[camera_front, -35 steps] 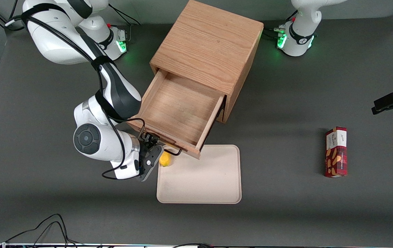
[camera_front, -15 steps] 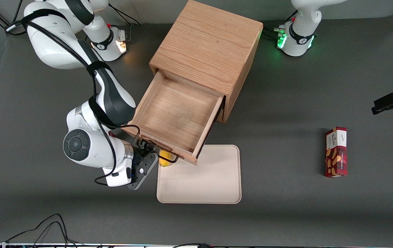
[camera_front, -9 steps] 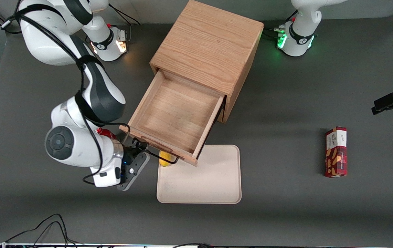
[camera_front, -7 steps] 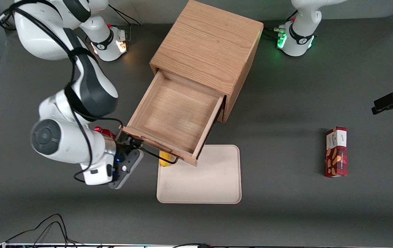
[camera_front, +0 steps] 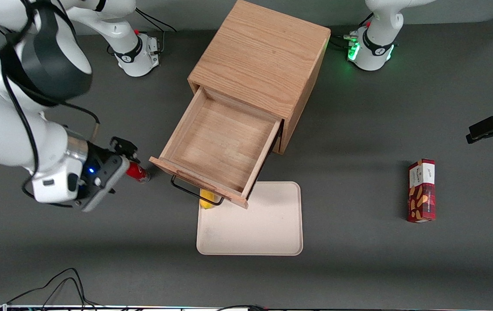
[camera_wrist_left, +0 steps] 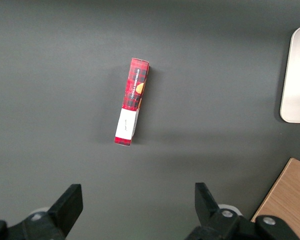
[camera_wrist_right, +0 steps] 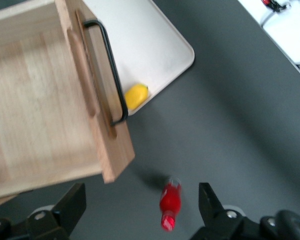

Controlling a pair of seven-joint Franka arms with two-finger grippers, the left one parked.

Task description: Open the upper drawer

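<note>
In the front view, the upper drawer (camera_front: 222, 149) stood pulled well out of the cabinet (camera_front: 260, 60), its black handle (camera_front: 194, 192) above a yellow object (camera_front: 206, 201) on the tray (camera_front: 251, 233). The gripper (camera_front: 122, 152) hung toward the working arm's end, above a red bottle (camera_front: 137, 172).

The right wrist view showed its 2 fingers (camera_wrist_right: 70, 205) spread apart, holding nothing.

In the left wrist view, a red box (camera_wrist_left: 132, 100) lay on the table (camera_wrist_left: 215, 75).

Oak grain, black wire and matt grey

The upper drawer (camera_front: 219, 146) and its cabinet (camera_front: 260, 59) show pale, unpolished oak grain; the handle (camera_wrist_right: 109, 70) is thin black wire. The surface (camera_front: 358, 268) looks matt dark grey, the tray (camera_front: 251, 233) smooth beige plastic, the box (camera_front: 421, 190) printed card. The gripper (camera_front: 122, 149), raised beside the drawer's front toward the working arm's end, is matt black.
</note>
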